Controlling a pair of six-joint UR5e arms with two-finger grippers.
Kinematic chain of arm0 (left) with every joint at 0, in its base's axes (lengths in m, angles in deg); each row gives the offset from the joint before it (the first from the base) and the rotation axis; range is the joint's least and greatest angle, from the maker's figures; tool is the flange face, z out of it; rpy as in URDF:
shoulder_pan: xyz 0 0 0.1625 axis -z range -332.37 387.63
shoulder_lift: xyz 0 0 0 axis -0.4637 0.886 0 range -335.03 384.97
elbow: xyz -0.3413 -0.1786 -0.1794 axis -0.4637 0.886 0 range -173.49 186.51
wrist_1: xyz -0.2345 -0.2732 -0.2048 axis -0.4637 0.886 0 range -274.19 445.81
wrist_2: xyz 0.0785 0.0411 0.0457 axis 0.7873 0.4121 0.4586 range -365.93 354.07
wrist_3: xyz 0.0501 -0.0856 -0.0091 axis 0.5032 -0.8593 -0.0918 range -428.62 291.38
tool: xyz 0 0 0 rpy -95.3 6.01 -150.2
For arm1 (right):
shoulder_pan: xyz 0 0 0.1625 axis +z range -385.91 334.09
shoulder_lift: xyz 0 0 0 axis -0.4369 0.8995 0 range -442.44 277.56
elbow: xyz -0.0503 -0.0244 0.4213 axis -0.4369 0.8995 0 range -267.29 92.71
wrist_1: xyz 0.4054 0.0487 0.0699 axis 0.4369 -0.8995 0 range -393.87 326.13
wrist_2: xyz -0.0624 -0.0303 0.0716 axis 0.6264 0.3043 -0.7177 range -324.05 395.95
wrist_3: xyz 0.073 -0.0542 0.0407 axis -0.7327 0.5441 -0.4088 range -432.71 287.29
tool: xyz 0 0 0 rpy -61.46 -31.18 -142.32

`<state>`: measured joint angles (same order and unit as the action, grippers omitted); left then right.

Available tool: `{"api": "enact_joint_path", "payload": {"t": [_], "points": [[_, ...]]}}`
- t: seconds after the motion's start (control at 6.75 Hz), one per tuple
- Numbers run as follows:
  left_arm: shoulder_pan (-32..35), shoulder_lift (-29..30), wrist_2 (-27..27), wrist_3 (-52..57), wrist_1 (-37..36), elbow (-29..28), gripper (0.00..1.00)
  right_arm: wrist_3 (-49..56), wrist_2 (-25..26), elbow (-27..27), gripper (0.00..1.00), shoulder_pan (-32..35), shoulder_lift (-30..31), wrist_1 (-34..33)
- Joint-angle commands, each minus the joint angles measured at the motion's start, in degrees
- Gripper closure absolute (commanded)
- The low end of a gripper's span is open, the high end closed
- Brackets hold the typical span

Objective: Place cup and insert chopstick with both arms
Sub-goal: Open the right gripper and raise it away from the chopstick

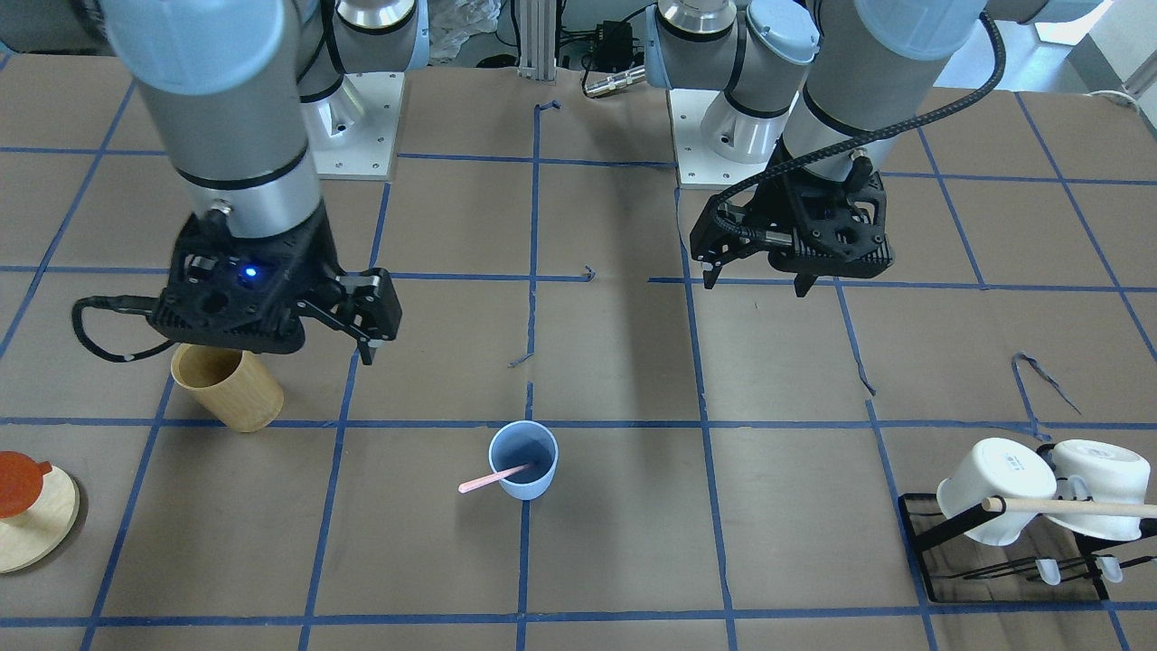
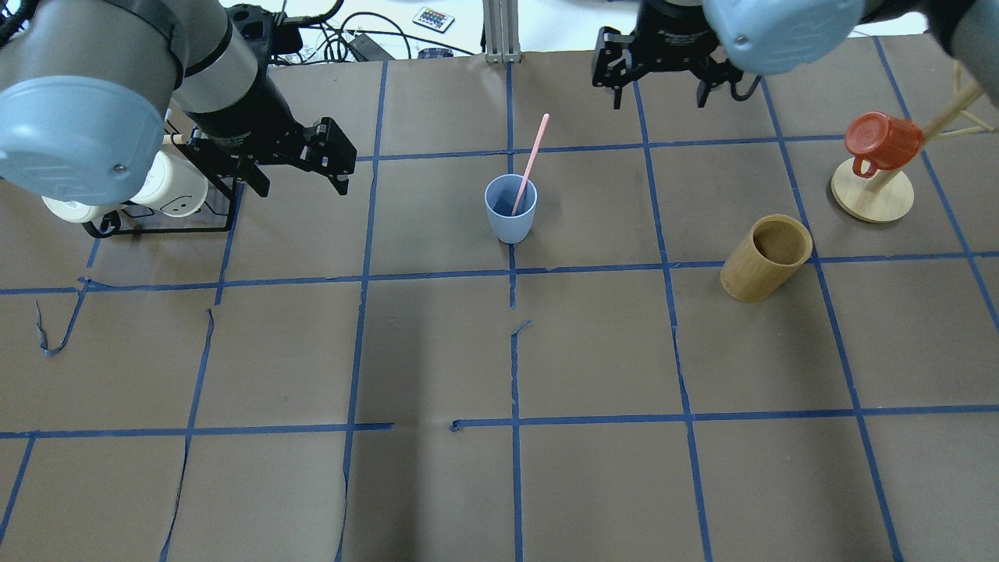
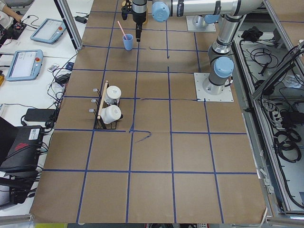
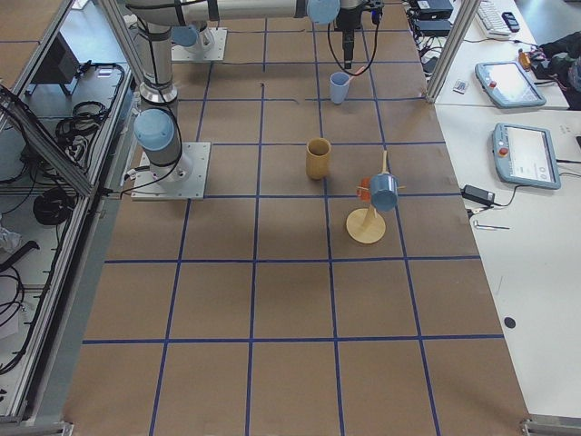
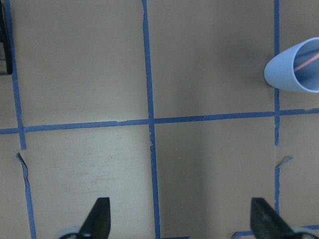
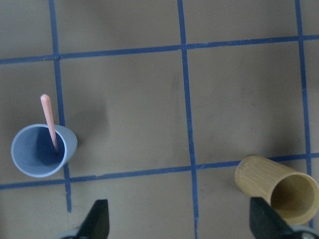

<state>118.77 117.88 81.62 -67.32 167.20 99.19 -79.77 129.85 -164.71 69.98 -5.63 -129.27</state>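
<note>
Cup (image 2: 511, 209) upright mid-table (image 2: 593, 351), chopstick (image 2: 531, 164) leaning inside it, top past the rim. Left end effector (image 2: 300, 186) and right end effector (image 2: 659, 100) both spread, empty. Risk: a passing arm clips the stick (light cup) and tips it.

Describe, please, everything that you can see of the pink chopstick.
The chopstick is one thin, straight, pink stick, plastic by its look. Its lower end sits inside the light-blue cup, which stands upright. The stick leans on the cup's rim, tilted away from the robot, and its upper part sticks out past the rim. Only the cup touches it.
</note>
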Motion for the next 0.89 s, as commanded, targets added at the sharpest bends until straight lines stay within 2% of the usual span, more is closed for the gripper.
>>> {"api": "enact_joint_path", "payload": {"t": [0.0,0.44,0.74], "points": [[0.08,0.09,0.16,-0.06,0.00,-0.04,0.00,9.52,-0.74,-0.10,0.00,-3.16,3.16,10.80],[0.08,0.26,0.25,0.02,0.00,0.05,0.00,15.31,-0.92,-0.19,0.00,-7.28,3.87,13.84],[0.08,0.18,0.34,-0.06,0.00,0.05,0.00,17.00,-3.29,-2.29,0.00,-8.70,5.88,16.04]]}}
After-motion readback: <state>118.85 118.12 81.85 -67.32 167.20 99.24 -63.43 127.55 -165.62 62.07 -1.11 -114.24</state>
